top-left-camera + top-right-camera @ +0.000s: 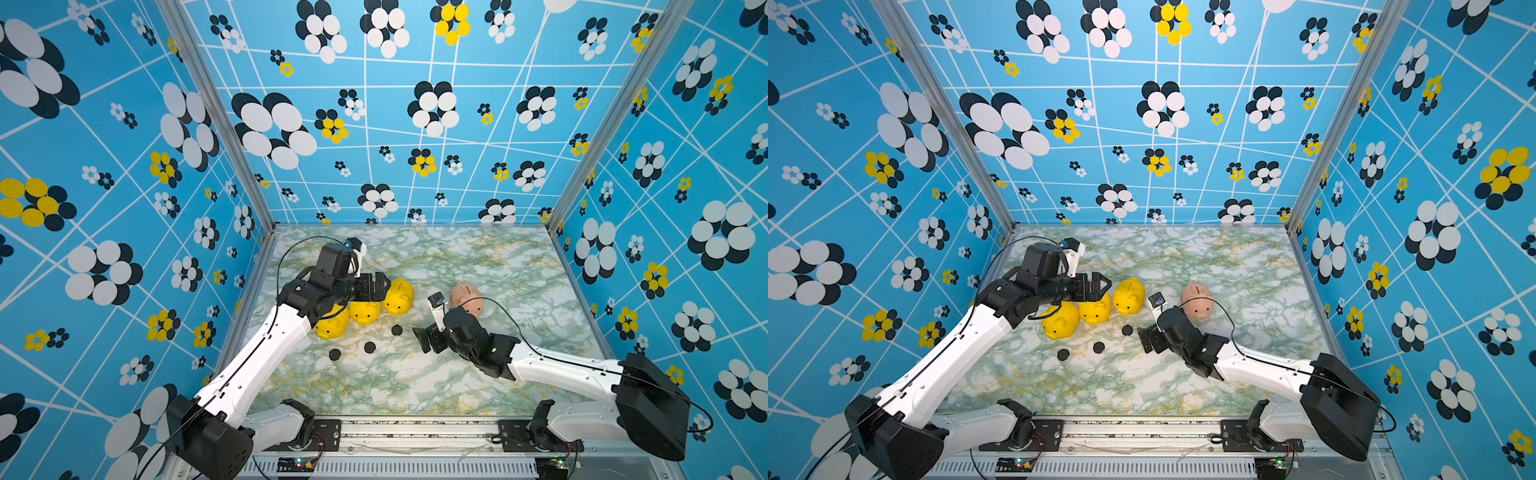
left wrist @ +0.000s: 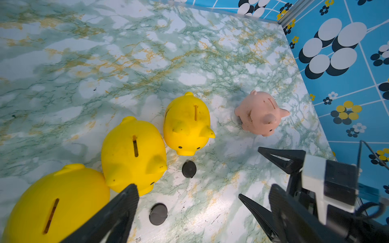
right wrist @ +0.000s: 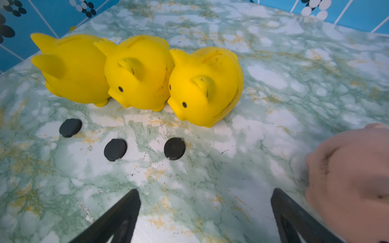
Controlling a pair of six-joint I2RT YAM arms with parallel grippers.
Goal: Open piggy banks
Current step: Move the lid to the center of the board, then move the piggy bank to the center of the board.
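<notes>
The pale pink plastic piggy bank (image 1: 467,296), right of middle in a top view, may tip if the right jaws, wide apart like the left jaws, bump it.

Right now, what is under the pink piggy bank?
Only the marble table shows around the base of the pink piggy bank, which stands slot-up on it. Its belly faces down, so any plug there is hidden.
</notes>
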